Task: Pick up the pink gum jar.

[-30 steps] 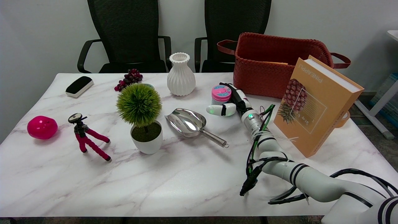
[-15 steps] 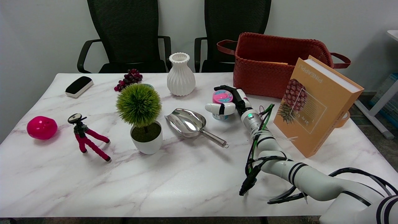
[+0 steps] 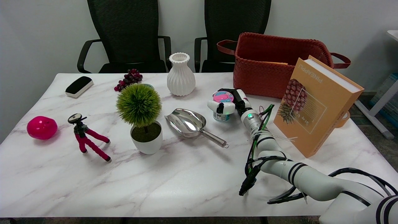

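The pink gum jar (image 3: pixel 222 99) has a pink lid and a pale body with a printed label. It sits between the white thumb and the black fingers of my right hand (image 3: pixel 231 101), which grips it around the upper body. The jar leans slightly toward the camera and its base shows just under the thumb, close over the marble table (image 3: pixel 186 174). Whether the base still touches the table I cannot tell. My right arm reaches in from the lower right.
A metal scoop (image 3: pixel 189 123) lies just left of the jar. Behind stand a white vase (image 3: pixel 181 74) and a red woven basket (image 3: pixel 273 62). An orange book (image 3: pixel 315 104) leans at the right. A potted green plant (image 3: pixel 140 116), pink tripod (image 3: pixel 85 137), grapes (image 3: pixel 129 78) and pink ball (image 3: pixel 42 127) lie left.
The hand has closed around the jar: the thumb came up from beside it onto its body. Jar and hand have shifted slightly toward the near side, and the jar now tilts.
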{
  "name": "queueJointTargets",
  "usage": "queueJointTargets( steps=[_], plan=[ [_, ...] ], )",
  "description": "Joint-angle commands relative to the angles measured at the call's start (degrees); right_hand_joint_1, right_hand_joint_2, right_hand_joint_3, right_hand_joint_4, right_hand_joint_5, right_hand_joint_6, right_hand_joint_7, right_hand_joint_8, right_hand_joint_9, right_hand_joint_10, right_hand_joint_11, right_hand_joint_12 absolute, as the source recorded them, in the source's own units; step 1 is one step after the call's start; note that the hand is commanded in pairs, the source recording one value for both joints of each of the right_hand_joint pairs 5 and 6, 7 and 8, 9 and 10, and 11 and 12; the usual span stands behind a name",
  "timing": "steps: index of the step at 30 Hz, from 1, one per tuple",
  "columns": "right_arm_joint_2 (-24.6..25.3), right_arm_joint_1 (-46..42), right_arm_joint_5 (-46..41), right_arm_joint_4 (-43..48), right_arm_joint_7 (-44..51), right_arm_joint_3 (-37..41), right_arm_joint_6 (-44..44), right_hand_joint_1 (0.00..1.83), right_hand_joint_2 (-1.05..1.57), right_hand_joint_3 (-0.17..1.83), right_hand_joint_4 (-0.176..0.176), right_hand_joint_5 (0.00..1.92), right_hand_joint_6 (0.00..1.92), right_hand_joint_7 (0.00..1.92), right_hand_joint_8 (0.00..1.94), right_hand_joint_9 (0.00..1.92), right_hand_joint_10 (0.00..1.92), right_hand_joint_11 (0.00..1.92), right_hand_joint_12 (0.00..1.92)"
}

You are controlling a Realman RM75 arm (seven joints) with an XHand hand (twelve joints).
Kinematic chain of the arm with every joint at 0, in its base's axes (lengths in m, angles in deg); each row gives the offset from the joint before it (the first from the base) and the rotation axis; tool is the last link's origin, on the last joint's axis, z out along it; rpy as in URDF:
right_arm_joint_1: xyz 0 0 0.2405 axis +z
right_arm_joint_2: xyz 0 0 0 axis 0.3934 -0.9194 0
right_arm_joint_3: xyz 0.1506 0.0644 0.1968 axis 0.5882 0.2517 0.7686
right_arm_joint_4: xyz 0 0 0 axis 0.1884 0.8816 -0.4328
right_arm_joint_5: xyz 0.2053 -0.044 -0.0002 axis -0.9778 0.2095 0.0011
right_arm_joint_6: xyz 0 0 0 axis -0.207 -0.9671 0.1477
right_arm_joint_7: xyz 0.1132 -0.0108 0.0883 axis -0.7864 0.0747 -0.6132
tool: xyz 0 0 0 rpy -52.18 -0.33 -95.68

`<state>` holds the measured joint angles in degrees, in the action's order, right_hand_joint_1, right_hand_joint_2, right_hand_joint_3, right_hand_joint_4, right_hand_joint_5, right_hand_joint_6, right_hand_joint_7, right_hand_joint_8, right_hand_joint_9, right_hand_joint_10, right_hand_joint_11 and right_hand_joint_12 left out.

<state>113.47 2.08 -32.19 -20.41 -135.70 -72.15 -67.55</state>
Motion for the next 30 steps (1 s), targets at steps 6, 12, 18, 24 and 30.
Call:
queueJointTargets(
  steps=[6, 12, 18, 24, 30],
  plan=[
    [-0.12, -0.23, -0.14, -0.33, 0.00, 0.16, -0.26, 1.01, 0.30, 0.91, 0.000, 1.20, 1.20, 1.71, 1.71, 1.38, 1.38, 1.92, 1.92],
    [-0.42, -0.34, -0.36, -0.22, 0.00, 0.21, -0.87, 1.00, 0.48, 0.76, 0.000, 1.22, 1.22, 1.83, 1.83, 1.54, 1.54, 1.92, 1.92],
    [-1.80, -1.52, -0.38, 2.63, 0.00, 0.32, -3.50, 1.00, 0.53, 0.74, 0.000, 1.21, 1.21, 1.87, 1.87, 1.58, 1.58, 1.92, 1.92],
    [-4.26, -3.98, -0.38, 8.08, 0.00, 0.88, -6.49, 1.01, 0.53, 0.73, 0.000, 1.19, 1.19, 1.88, 1.88, 1.62, 1.62, 1.92, 1.92],
    [-6.08, -5.76, -0.38, 12.86, 0.45, 1.08, -8.72, 1.02, 0.52, 0.72, 0.000, 1.17, 1.17, 1.89, 1.89, 1.63, 1.63, 1.92, 1.92]
  ],
)
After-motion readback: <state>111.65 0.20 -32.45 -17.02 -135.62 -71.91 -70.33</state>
